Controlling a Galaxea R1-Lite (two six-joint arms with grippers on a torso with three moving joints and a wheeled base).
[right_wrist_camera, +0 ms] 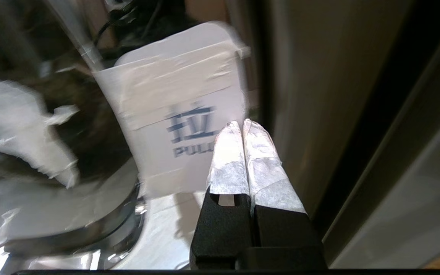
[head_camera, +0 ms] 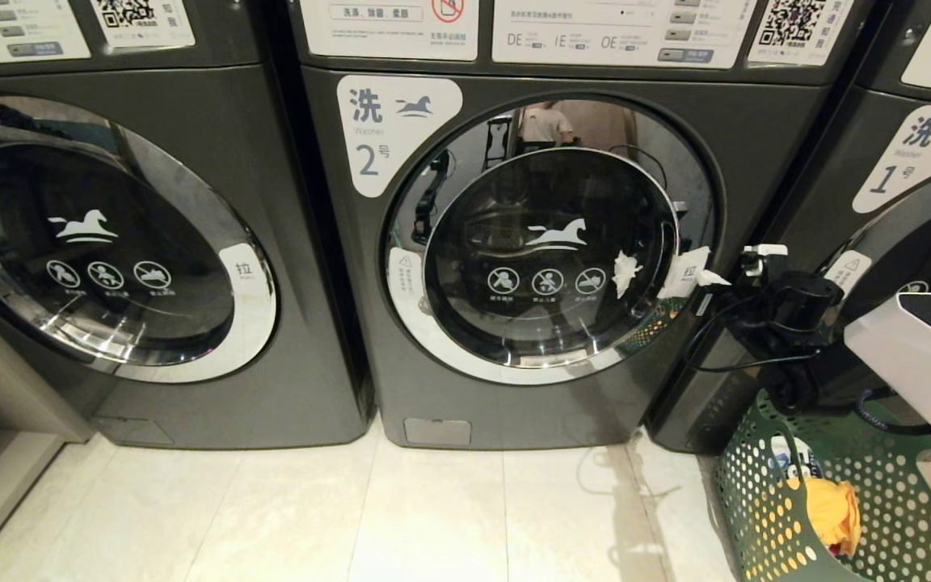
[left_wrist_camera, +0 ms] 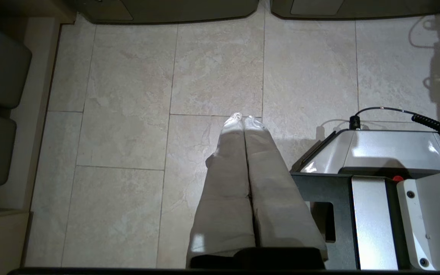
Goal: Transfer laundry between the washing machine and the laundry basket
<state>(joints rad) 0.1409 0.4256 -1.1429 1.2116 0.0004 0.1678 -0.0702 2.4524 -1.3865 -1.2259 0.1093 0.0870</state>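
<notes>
washing machine: matt grey body, glossy chrome door ring | laundry basket: perforated green plastic | floor: smooth pale stone tile | pull label: white paper, taped

Left gripper hangs over pale floor tiles, wrapped fingers pressed together, nothing between. Robot base just beside it, coiled cable on top. Grey machine bottoms, probably washers, along far edge.

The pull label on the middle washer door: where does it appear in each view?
Head view: pull label at the door's right edge, beside the right gripper.
Left wrist view: not in it; only floor.
Right wrist view: pull label centre, behind the shut fingertips.
Shared landmark: the torn white tape.
</notes>
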